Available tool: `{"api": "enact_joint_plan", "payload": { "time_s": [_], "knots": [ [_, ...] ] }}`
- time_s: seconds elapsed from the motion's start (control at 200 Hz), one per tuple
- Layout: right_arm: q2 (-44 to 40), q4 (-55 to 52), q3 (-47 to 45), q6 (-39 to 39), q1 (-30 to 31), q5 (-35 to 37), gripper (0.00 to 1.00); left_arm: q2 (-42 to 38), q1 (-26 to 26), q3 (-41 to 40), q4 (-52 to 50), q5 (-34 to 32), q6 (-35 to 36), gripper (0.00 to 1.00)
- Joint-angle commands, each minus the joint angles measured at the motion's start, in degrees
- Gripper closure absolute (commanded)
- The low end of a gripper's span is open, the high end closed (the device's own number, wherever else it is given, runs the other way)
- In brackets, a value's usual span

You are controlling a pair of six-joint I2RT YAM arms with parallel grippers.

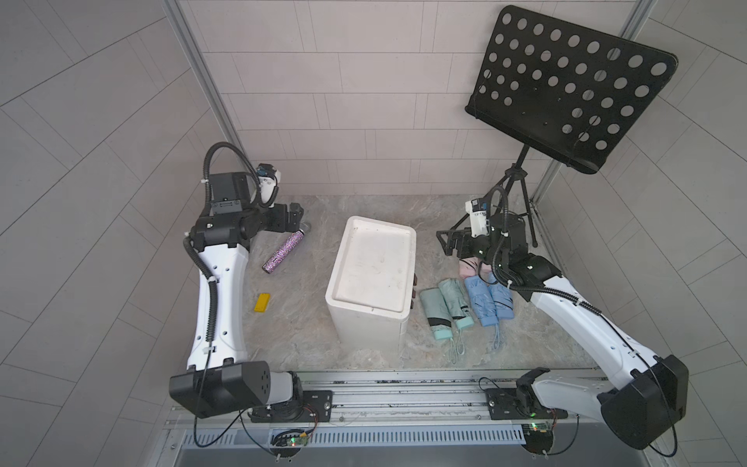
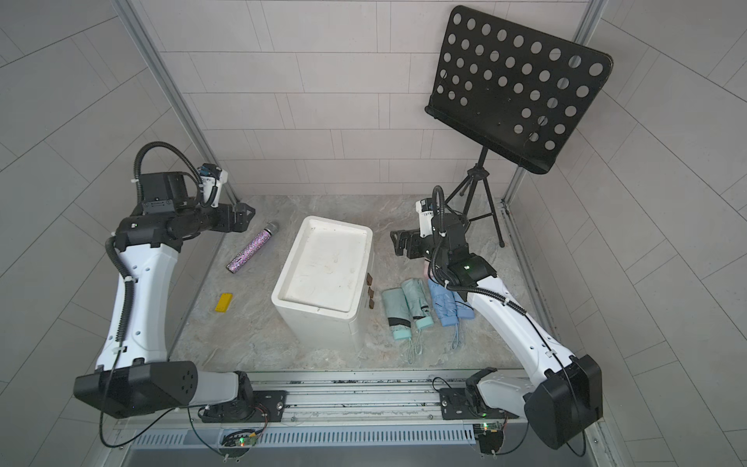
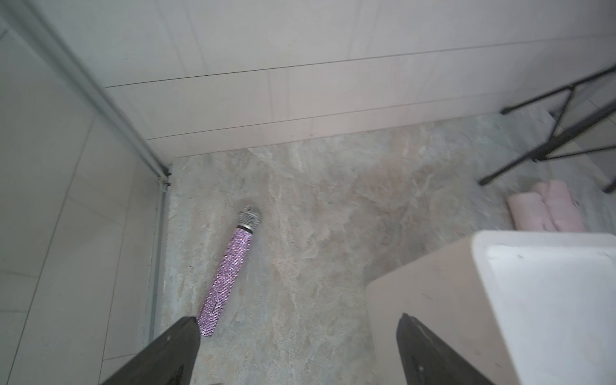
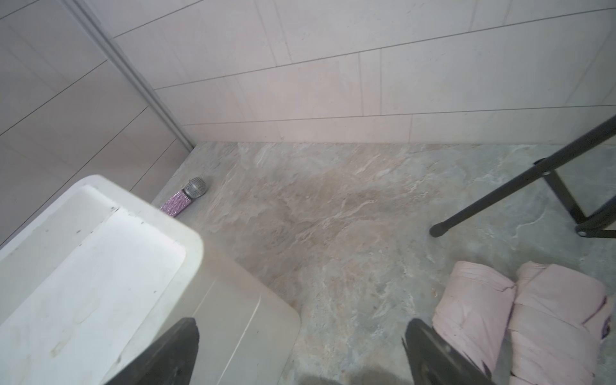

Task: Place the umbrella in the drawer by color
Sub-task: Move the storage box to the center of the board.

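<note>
White plastic is seen at the middle of the marbled table (image 1: 307, 347): the drawer cabinet (image 1: 372, 279), with three brown handles (image 1: 414, 292) on the side turned toward the umbrellas. Six folded umbrellas are laid in pairs on the table beside that side. The green pair (image 1: 444, 305) is set nearest the cabinet and the blue pair (image 1: 489, 301) just beside it. The pink pair (image 4: 520, 320) is placed farther back and is partly covered in both top views by the right arm. The right gripper (image 1: 444, 241) is held above the table between the cabinet and the pink pair, jaws spread wide with nothing between them. The left gripper (image 1: 296, 216) is likewise spread wide and empty, held above the head end of a glittery purple microphone (image 1: 283, 252). A yellow block (image 1: 262, 302) is seen nearer the rail, and a black music stand (image 1: 566, 89) is stood in the far right corner.
</note>
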Motion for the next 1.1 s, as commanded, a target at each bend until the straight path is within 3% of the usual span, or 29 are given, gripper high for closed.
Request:
{"api": "enact_joint_plan", "payload": {
  "time_s": [0.0, 0.145, 0.305, 0.72, 1.096],
  "knots": [
    [2.1, -6.4, 3.8, -2.0, 3.7, -1.8, 0.00, 0.5, -4.1, 3.8, -12.7, 5.0, 5.6, 0.00],
    [8.1, -11.9, 13.0, -7.8, 7.5, -3.0, 0.00, -0.4, -10.1, 3.9, -14.6, 1.1, 5.7, 0.00],
    [14.9, -16.8, 22.9, -13.9, 9.2, -4.4, 0.00, -2.2, -12.9, 1.0, -15.1, -1.2, 5.2, 0.00],
    [29.4, -20.7, 39.3, -22.1, 10.5, -10.3, 0.00, -5.6, -13.2, -5.0, -14.2, -0.8, 3.2, 0.00],
    [40.6, -24.8, 51.7, -22.2, 11.4, -13.4, 0.12, -7.4, -13.1, -6.9, -14.1, -0.9, 1.7, 0.00]
  ]
}}
